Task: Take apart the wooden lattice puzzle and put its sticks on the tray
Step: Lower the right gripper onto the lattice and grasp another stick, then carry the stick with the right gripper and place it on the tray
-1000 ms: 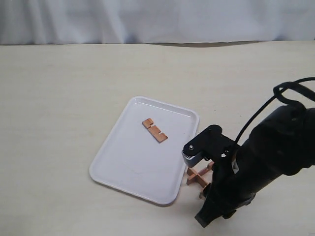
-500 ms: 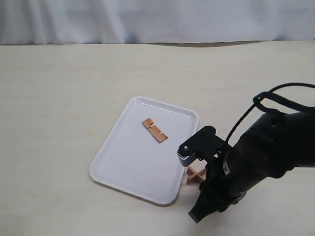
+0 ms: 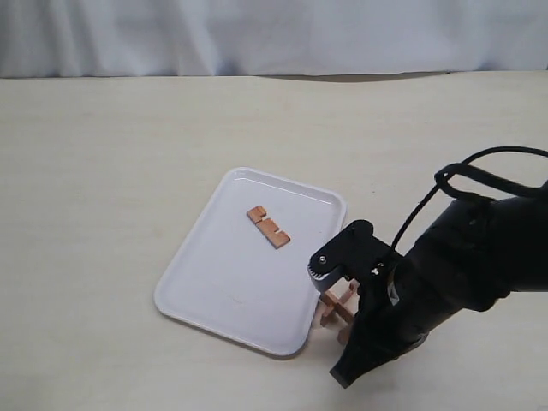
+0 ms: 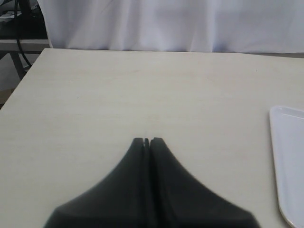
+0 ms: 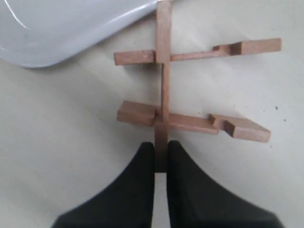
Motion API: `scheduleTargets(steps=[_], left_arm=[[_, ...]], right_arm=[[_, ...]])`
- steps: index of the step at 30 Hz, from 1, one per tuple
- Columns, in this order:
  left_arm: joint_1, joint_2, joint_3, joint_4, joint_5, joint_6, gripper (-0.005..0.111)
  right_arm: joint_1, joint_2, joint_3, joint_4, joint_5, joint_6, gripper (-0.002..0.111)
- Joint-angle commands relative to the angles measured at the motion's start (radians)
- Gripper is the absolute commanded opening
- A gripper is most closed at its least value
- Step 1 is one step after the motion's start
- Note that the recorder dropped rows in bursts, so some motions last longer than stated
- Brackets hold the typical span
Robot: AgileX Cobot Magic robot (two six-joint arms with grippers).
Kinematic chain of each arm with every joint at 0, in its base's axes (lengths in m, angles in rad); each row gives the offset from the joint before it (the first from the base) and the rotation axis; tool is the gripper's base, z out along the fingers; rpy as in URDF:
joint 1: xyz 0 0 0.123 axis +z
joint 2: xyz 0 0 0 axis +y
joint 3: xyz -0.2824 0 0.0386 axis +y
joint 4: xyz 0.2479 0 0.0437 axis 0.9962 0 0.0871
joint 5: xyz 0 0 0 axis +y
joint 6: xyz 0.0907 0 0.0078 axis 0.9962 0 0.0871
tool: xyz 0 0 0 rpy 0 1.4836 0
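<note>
The wooden lattice puzzle (image 5: 164, 114) (image 3: 336, 308) lies on the table just off the tray's near right corner, down to three sticks: one long stick crossed by two notched ones. My right gripper (image 5: 161, 151) (image 3: 342, 318) is shut on the near end of the long stick. One loose stick (image 3: 269, 227) lies on the white tray (image 3: 223, 282) (image 5: 57, 33), near its far middle. The left gripper (image 4: 147, 141) is shut on nothing above bare table, with the tray's edge (image 4: 287, 156) to one side; it does not show in the exterior view.
The pale wooden table (image 3: 103, 171) runs back to a white curtain (image 3: 274, 34). My right arm with its black cable (image 3: 462, 257) covers the near right corner. In the left wrist view the table's edge (image 4: 26, 80) and a dark frame show beyond it.
My right gripper came down and forward onto the puzzle and now pinches its long stick. The puzzle has shifted slightly toward the tray's corner. The stick on the tray has not moved.
</note>
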Motion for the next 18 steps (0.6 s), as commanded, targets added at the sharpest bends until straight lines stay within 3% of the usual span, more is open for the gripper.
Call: scheduleTargets(steps=[1,7,10,15,18], left_arm=[[0.0,-0.003,0.002,0.002,-0.004,-0.001,0.0],[0.0,-0.003,0.002,0.002,-0.002,-0.001,0.0],[0.0,-0.003,0.002,0.002,-0.002,-0.001,0.0],[0.0,-0.003,0.002,0.002,-0.002,-0.001,0.0],[0.0,-0.003,0.002,0.002,-0.002,-0.001,0.0]], right_arm=[[0.004,-0.054,-0.039,-0.013,0.082,0.001,0.004],[0.005,-0.145,-0.134,-0.051,0.164,-0.002,0.004],[0.01,-0.201,-0.162,-0.042,0.048,0.007,0.004],[0.027,-0.189,-0.165,0.19,-0.217,-0.041,0.004],[0.055,-0.111,-0.195,0.185,-0.257,-0.06,0.004]])
